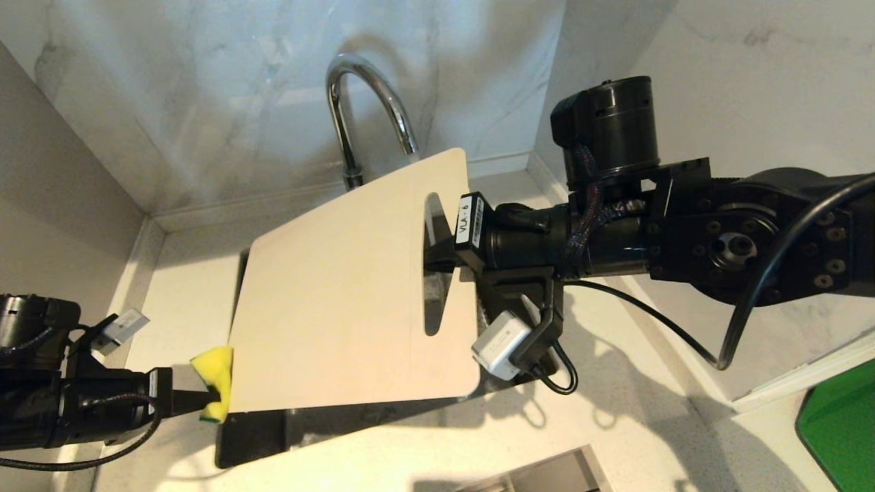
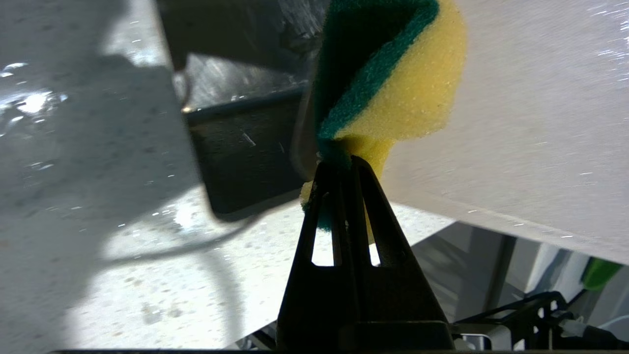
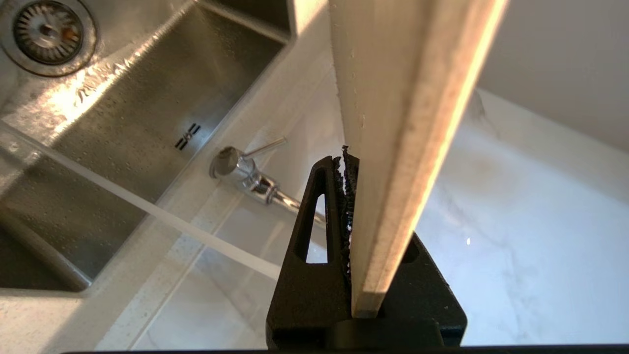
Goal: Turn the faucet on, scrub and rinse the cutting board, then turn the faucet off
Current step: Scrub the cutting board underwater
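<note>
The cream-white cutting board (image 1: 342, 294) hangs tilted over the sink (image 1: 253, 430), in front of the chrome faucet (image 1: 362, 89). My right gripper (image 1: 437, 260) is shut on the board's short end by the handle slot; the right wrist view shows the board's edge (image 3: 408, 98) clamped between the jaws (image 3: 354, 157). My left gripper (image 1: 212, 395) is shut on a yellow and green sponge (image 1: 213, 365), which touches the board's near left corner. In the left wrist view the sponge (image 2: 408, 83) sticks out past the fingertips (image 2: 344, 162) against the board (image 2: 516, 123). The faucet base (image 3: 245, 174) and its thin lever (image 3: 265, 146) show beside what looks like a water stream (image 3: 147, 209).
The steel sink basin (image 3: 147, 113) has a drain (image 3: 46, 32) about midway along. Marble wall (image 1: 205, 102) closes the corner behind and to the right. Speckled white counter (image 1: 649, 424) runs around the sink. A green object (image 1: 841, 430) sits at the far right.
</note>
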